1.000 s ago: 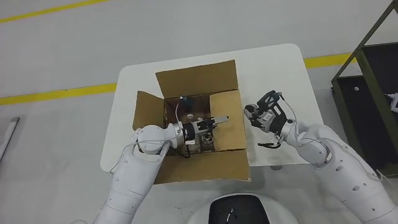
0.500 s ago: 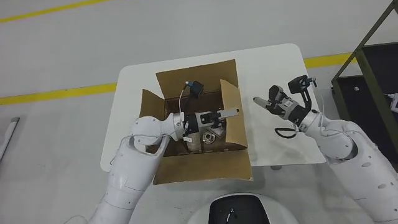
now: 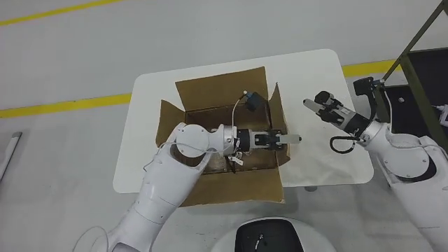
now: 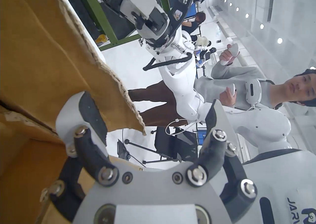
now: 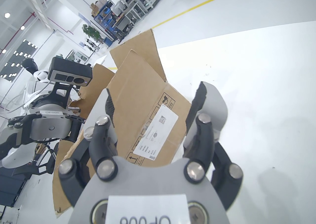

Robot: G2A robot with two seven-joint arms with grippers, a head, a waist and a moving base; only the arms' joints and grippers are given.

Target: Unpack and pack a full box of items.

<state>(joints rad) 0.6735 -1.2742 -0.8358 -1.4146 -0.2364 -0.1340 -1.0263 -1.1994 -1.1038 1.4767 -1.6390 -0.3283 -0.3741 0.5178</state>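
Left end effector [image 3: 283, 140] over box [image 3: 222, 87] (interior mostly hidden).

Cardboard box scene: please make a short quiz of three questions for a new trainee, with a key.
1. True or false: the right gripper holds an item.
2. At which flap of the cardboard box is the left gripper? A) the one toward the right gripper B) the one farthest from the robot C) the one nearest the robot
3. Fill in: the box stands on a white ____.
Key: 1 false, it is open and empty. 2 A. 3 table.
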